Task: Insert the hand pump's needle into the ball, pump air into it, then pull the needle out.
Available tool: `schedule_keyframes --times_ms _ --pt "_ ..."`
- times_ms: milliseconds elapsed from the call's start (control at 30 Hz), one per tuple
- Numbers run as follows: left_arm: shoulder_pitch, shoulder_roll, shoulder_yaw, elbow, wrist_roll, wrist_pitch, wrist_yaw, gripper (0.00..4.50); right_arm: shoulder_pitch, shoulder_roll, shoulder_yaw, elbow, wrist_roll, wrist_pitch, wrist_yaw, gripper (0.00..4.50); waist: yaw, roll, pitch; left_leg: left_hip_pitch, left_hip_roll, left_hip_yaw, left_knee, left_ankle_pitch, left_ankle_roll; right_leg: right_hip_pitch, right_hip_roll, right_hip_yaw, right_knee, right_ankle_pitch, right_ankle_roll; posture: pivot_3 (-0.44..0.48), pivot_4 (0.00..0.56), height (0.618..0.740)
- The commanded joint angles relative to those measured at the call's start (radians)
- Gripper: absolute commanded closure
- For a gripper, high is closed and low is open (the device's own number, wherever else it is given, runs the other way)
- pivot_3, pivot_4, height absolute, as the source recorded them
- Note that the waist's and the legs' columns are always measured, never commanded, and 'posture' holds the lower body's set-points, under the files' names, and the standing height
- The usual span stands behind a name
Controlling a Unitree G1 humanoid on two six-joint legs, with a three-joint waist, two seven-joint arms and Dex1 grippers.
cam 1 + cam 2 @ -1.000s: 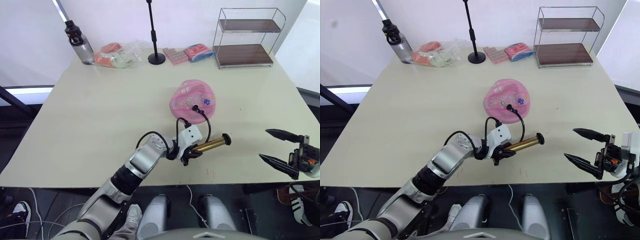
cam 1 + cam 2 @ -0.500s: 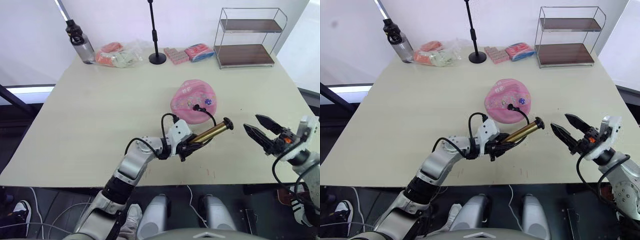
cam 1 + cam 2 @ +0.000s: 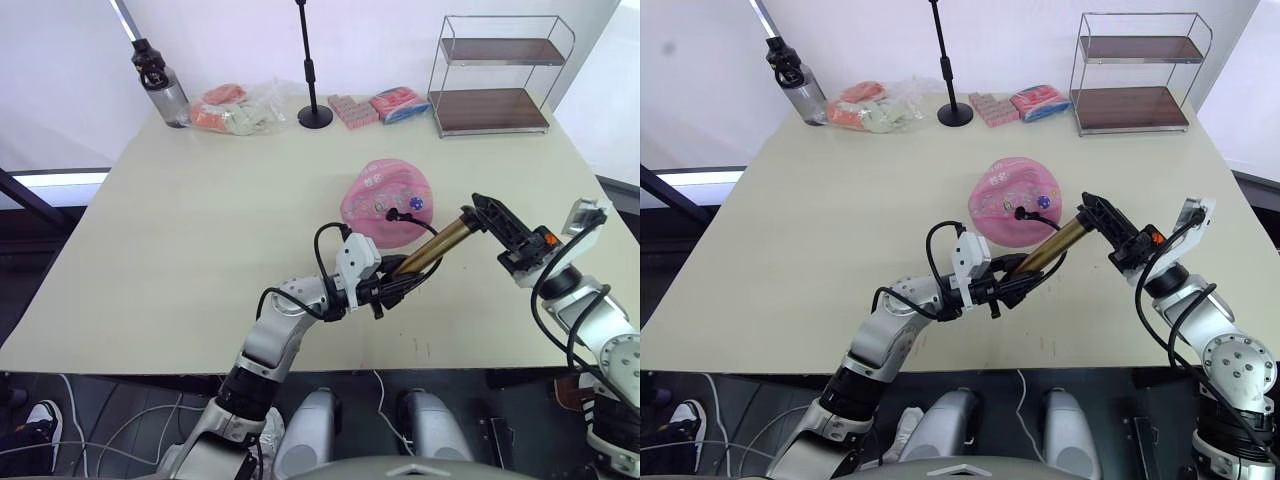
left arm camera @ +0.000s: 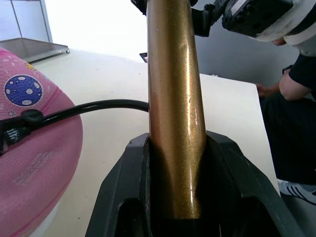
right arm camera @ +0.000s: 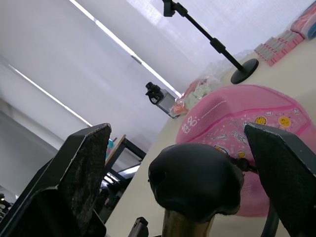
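Note:
The pink ball (image 3: 385,195) lies squashed at the table's middle right. The hand pump (image 3: 435,250) is tilted up to the right, its gold barrel clamped near the low end by my shut left gripper (image 3: 388,288). Its black hose (image 4: 94,106) curves to a small black fitting (image 4: 17,129) sitting on the ball; the needle's pin is hidden. My right gripper (image 3: 478,203) is at the pump's black handle knob (image 5: 195,177). It is open, with a finger (image 5: 81,180) on each side of the knob and a gap showing.
Along the far edge stand a water bottle (image 3: 160,85), a clear bag of packets (image 3: 238,108), a black stand pole (image 3: 310,70), pink packets (image 3: 352,110) and a wire shelf rack (image 3: 495,75). A person's dark sleeve (image 4: 298,89) is beyond the table's right side.
My right gripper has come in from the table's right edge to the pump's handle. My left gripper has raised the pump's handle end, so the barrel now slopes up steeper.

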Motion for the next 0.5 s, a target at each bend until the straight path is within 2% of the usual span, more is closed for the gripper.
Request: schedule_keyframes --times_ms 33,500 --pt "-0.002 -0.009 0.012 -0.014 -0.021 -0.03 -0.004 3.43 -0.038 0.013 0.024 -0.019 0.033 -0.004 -0.02 0.0 -0.006 0.0 0.0 0.0 0.0 0.0 0.0 0.0 0.0 0.0 0.0 0.0 0.0 0.0 0.0 0.0 0.15 0.74" --pt "-0.007 -0.012 0.003 0.009 0.007 -0.048 0.015 3.43 -0.064 0.057 0.073 -0.026 -0.053 -0.052 -0.061 0.0 -0.022 0.0 0.0 0.0 0.0 0.0 0.0 0.0 0.0 0.0 0.001 0.0 0.0 -0.001 0.002 0.0 0.15 0.74"
